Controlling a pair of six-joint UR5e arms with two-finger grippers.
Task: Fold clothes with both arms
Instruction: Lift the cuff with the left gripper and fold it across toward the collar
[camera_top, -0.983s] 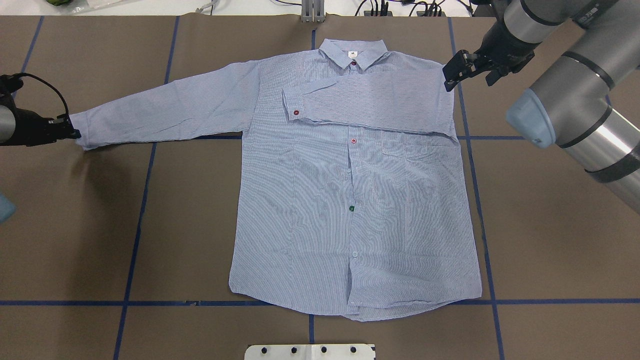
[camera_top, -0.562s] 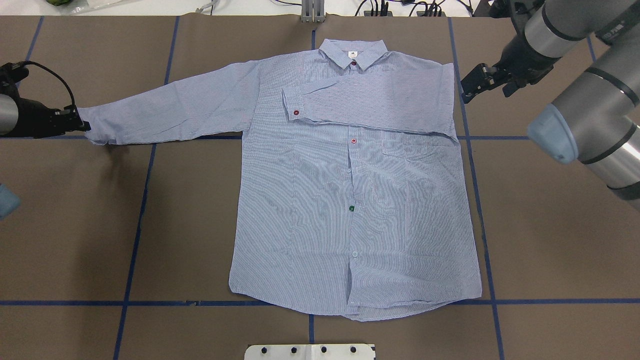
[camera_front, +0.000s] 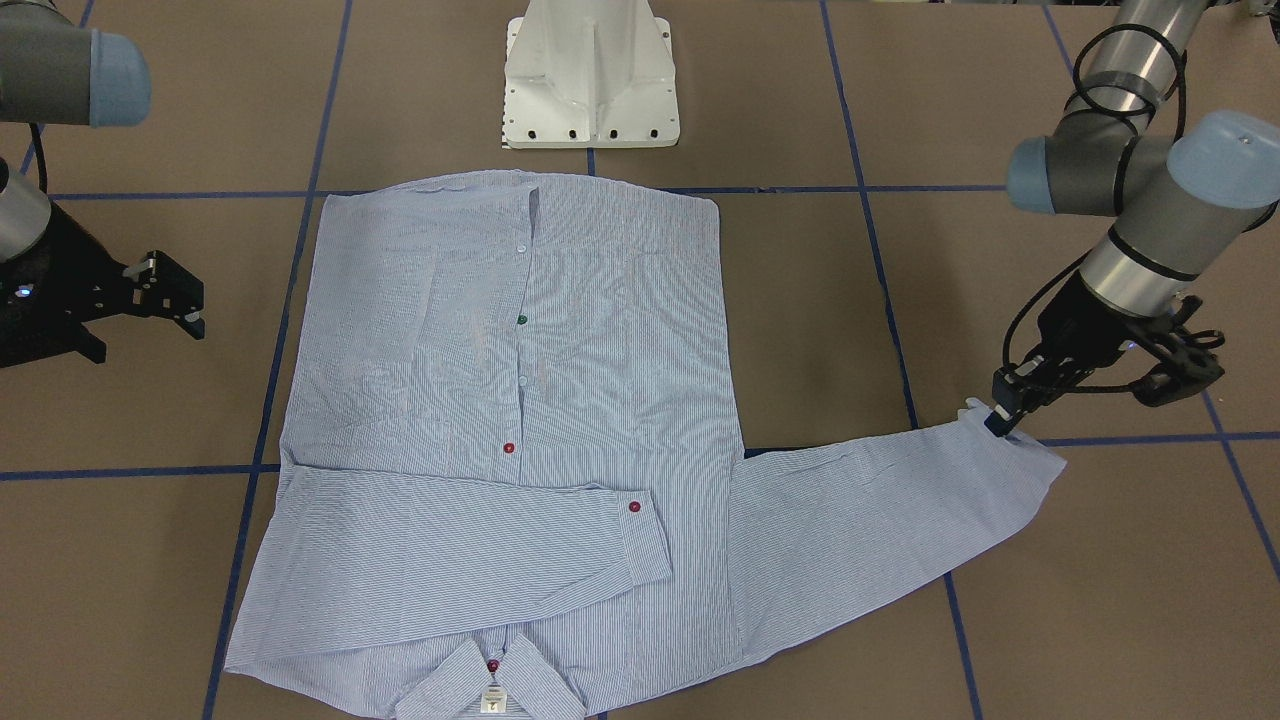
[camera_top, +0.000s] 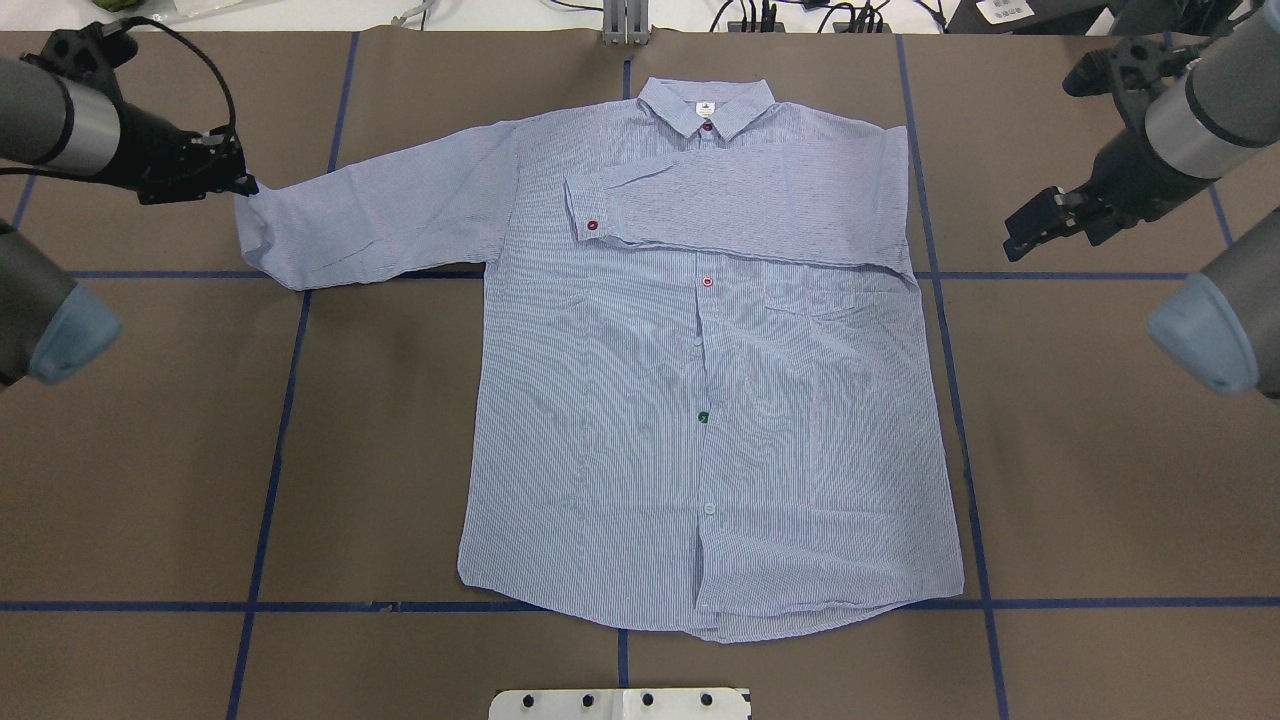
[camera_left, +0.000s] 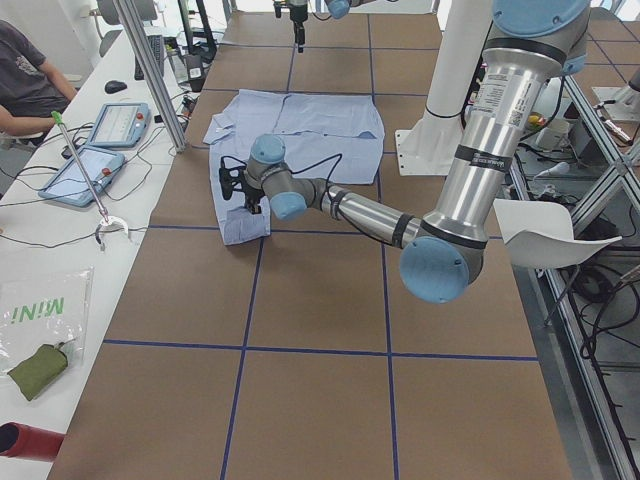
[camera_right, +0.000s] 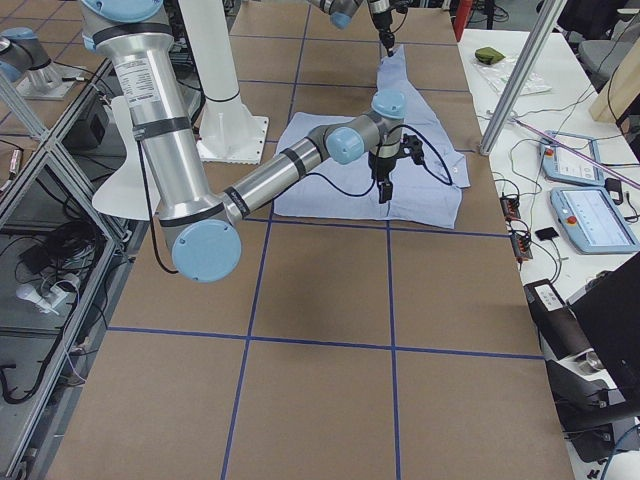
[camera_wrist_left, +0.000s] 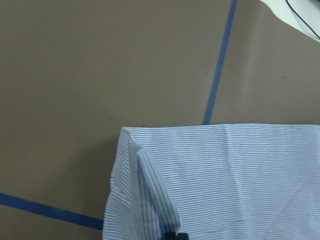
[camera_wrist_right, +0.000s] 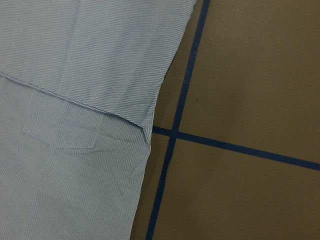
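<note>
1. The desk (camera_top: 400, 450) is covered in brown sheeting crossed by blue tape lines (camera_top: 270, 450). The white pedestal (camera_front: 590, 80) stands at its robot-side edge. In the left side view a side bench (camera_left: 50, 260) with tablets runs alongside, and a person (camera_left: 25, 80) sits at it.
2. Since the earlier overhead frames the left pincer (camera_top: 243, 185) has carried the cuff toward the far edge and inward, so the outstretched sleeve (camera_top: 380, 210) reaches less far. The right pincer (camera_top: 1028, 228) has drawn away from the shirt's shoulder.
3. The left pincer is clamped on the cuff's edge — the right one's fingers stand apart, with nothing between them.
4. The shirt (camera_top: 640, 400) lies flat mid-desk, front up, with its collar (camera_top: 706, 105) toward the far edge. The folded sleeve (camera_top: 740, 200) crosses the chest and ends in a red-buttoned cuff. Red, green and white buttons run down the front.
</note>
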